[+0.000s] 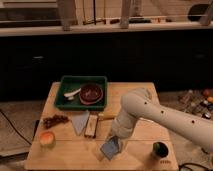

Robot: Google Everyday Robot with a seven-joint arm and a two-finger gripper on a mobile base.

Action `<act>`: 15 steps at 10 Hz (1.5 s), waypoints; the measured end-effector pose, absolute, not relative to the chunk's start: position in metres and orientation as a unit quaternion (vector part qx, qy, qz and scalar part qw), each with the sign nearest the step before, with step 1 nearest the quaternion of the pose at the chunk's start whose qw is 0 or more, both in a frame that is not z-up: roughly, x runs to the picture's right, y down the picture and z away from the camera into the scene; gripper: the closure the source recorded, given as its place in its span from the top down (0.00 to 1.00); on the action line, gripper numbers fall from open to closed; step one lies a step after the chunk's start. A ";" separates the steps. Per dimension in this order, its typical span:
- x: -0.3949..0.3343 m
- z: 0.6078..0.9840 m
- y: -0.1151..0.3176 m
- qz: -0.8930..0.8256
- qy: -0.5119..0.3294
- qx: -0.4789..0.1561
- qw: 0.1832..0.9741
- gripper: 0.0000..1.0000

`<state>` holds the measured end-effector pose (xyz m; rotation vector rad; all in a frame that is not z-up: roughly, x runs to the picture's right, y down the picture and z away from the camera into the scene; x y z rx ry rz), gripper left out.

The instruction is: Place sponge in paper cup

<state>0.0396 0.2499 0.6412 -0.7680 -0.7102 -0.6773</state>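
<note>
The sponge (109,148) is a blue-grey flat pad, tilted, at the front middle of the wooden table (65,155). My gripper (116,140) comes down from the white arm and is shut on the sponge's upper right edge, holding it well above the tabletop. A small dark cup (160,149), which I take for the paper cup, stands upright at the front right of the table, about a hand's width right of the sponge.
A green tray (65,95) at the back left holds a dark red bowl (91,93) and a white item. A grey triangular cloth (80,121), a narrow brown block (91,125), a dark berry cluster (55,120) and an orange fruit (47,138) lie left of the gripper.
</note>
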 end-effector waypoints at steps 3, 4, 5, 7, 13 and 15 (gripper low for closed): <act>0.035 0.643 0.247 -0.324 -0.333 -0.365 0.807 0.51; 0.034 0.644 0.246 -0.325 -0.333 -0.366 0.806 0.60; 0.034 0.644 0.246 -0.326 -0.333 -0.367 0.805 0.70; 0.035 0.646 0.246 -0.326 -0.333 -0.368 0.804 0.75; 0.038 0.649 0.247 -0.322 -0.334 -0.370 0.805 0.75; 0.039 0.650 0.243 -0.320 -0.334 -0.368 0.806 0.75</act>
